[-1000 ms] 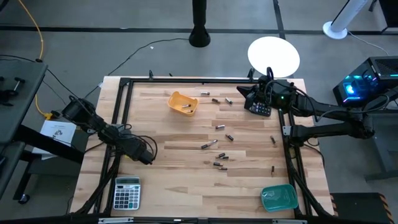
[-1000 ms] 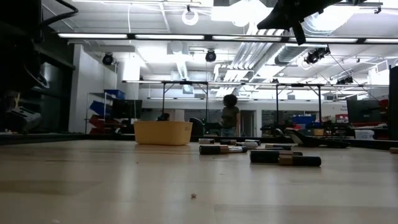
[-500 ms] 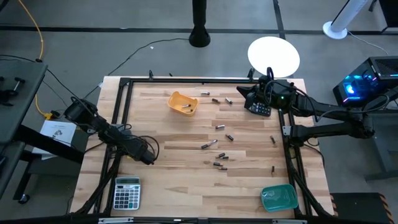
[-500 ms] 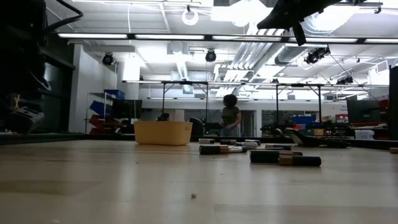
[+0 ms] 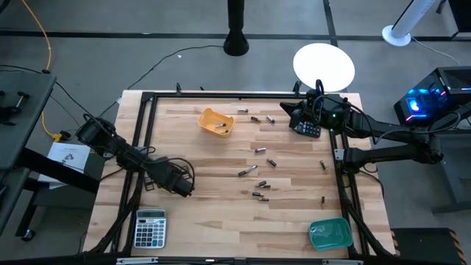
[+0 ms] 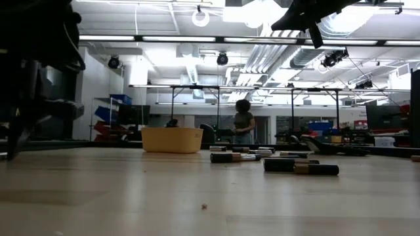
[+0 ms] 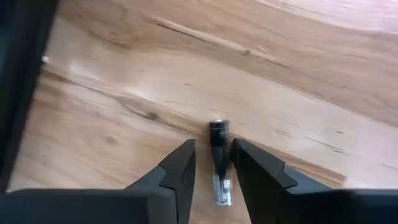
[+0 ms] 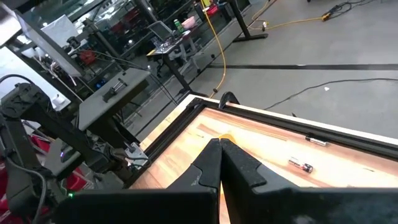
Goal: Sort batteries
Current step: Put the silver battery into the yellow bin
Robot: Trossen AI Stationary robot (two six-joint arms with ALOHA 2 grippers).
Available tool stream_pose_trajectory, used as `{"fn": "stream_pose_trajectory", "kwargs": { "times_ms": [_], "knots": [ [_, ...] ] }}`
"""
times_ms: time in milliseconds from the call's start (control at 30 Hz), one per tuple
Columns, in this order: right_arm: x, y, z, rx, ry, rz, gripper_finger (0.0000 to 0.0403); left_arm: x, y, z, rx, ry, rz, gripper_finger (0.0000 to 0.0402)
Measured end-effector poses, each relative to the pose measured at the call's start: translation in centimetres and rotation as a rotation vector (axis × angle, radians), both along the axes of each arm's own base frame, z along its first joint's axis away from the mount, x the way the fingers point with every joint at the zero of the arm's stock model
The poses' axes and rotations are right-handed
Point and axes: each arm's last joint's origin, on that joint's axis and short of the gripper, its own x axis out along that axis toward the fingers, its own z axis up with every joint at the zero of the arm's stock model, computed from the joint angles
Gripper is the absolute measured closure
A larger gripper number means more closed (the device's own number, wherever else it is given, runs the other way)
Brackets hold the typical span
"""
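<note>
1. Right end effector (image 8: 219,163) sits low in the shot, its two dark fingers (image 8: 202,174) pressed together with the tips meeting, nothing between them.
2. Past the tips there's the light wood counter (image 8: 261,146) with a black frame rail (image 8: 280,118) along its far edge.
3. One small battery (image 8: 300,165) lies on the wood near that rail, and a thinner silvery one (image 8: 315,142) sits closer to the rail.
4. The other arm (image 8: 56,134) shows off to the side, dark and jointed.
5. A yellow cable (image 8: 219,46) runs across the grey floor beyond.
</note>
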Motion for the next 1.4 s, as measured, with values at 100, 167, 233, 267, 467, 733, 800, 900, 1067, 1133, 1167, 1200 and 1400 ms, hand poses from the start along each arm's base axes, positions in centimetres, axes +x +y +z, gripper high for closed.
{"fn": "stream_pose_trajectory", "kwargs": {
  "times_ms": [100, 167, 233, 267, 467, 733, 800, 900, 1067, 1133, 1167, 1200, 1400],
  "knots": [
    [0.0, 0.0, 0.0, 0.007, -0.004, -0.001, 0.0402, 0.3, 0.0, 0.0, 0.007, -0.028, -0.034, 0.0294],
    [0.0, 0.0, 0.0, 0.008, -0.003, 0.003, 0.0402, 0.4, 0.0, -0.1, 0.02, -0.036, -0.045, 0.0294],
    [0.0, 0.0, 0.0, 0.008, 0.0, 0.006, 0.0402, 0.5, 0.1, -0.2, 0.031, -0.034, -0.039, 0.0295],
    [0.0, 0.0, -0.1, 0.009, 0.002, 0.006, 0.0402, 0.6, 0.1, -0.4, 0.034, -0.031, -0.04, 0.0297],
    [0.0, 0.0, -0.2, 0.008, 0.015, 0.007, 0.0402, 1.2, 0.1, -1.0, 0.062, -0.018, -0.124, 0.0374],
    [0.0, 0.0, -0.2, 0.009, 0.017, 0.017, 0.0402, 1.4, 2.6, 4.1, 0.233, -0.208, -0.209, 0.0393],
    [0.0, 0.0, -0.2, 0.008, 0.015, 0.016, 0.0402, 1.9, 3.8, 5.5, 0.294, -0.32, -0.212, 0.0394],
    [0.0, 0.0, -0.1, 0.008, 0.014, 0.016, 0.0402, 2.2, 6.5, 7.8, 0.416, -0.418, -0.244, 0.0394],
    [0.0, 0.0, -0.1, 0.007, 0.011, 0.016, 0.0402, 4.2, 12.2, 9.8, 0.537, -0.465, -0.43, 0.0395],
    [0.0, 0.0, 0.0, 0.004, 0.002, 0.016, 0.0402, 5.2, 15.1, 10.1, 0.555, -0.496, -0.533, 0.0396],
    [0.0, 0.0, 0.0, 0.003, -0.004, 0.017, 0.0402, 5.6, 16.5, 10.1, 0.565, -0.522, -0.58, 0.0396],
    [0.0, 0.0, 0.0, 0.002, -0.005, 0.016, 0.0402, 6.0, 17.8, 10.1, 0.572, -0.546, -0.619, 0.0396],
    [0.0, 0.0, 0.1, -0.001, -0.016, 0.016, 0.0402, 8.2, 24.1, 9.4, 0.47, -0.499, -0.816, 0.0392]
  ]
}}
